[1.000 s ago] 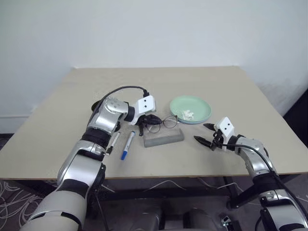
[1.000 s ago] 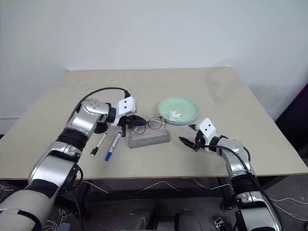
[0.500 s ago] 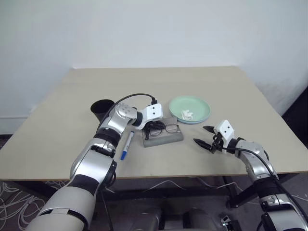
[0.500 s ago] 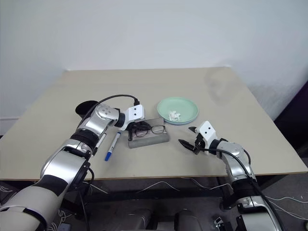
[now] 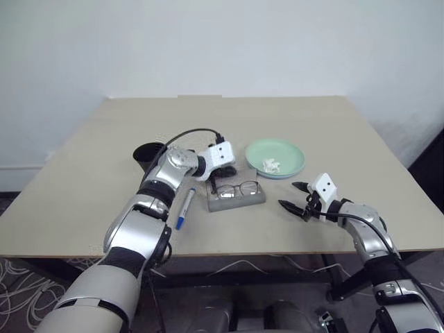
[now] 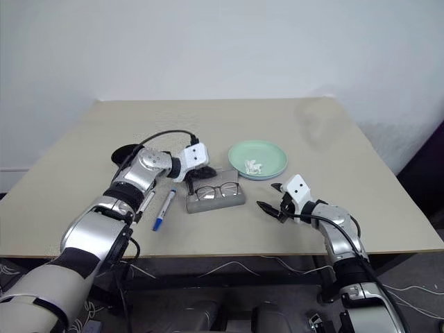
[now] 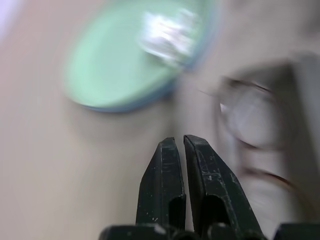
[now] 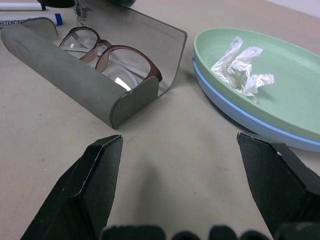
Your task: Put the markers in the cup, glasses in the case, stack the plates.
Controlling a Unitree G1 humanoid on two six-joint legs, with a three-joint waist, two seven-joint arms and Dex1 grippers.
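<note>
**Glasses in open case, plates stacked, markers still on table**

Table [image 5: 333, 118]: beige top, carries everything.

Plates [image 5: 275, 157]: mint green one sits on the light blue one, stacked, far side of the case and to its right. Crumpled white wrapper [image 8: 241, 67] lies in the green plate.

L arm reaches across the middle of the table. Left gripper [image 7: 181, 150] has fingers pressed together, nothing between them, tips over bare table betw. plates and case, just beside the case's far edge.

Case [image 5: 236, 196]: grey, lid open, centre of table. Glasses [image 8: 107, 52] lie inside it, lenses toward the lid.

Cup [image 5: 147, 154]: black, upright, near table's left-centre, partly behind the L arm.

Right gripper [image 5: 297, 196]: fingers spread wide, empty, hanging low over the table to the right of the case, apart from it, pointing at case and plates.

Markers: blue-cap one [image 5: 184, 208] lies on table left of case; second one [image 6: 145, 202] just beside it, mostly hidden by L arm.
</note>
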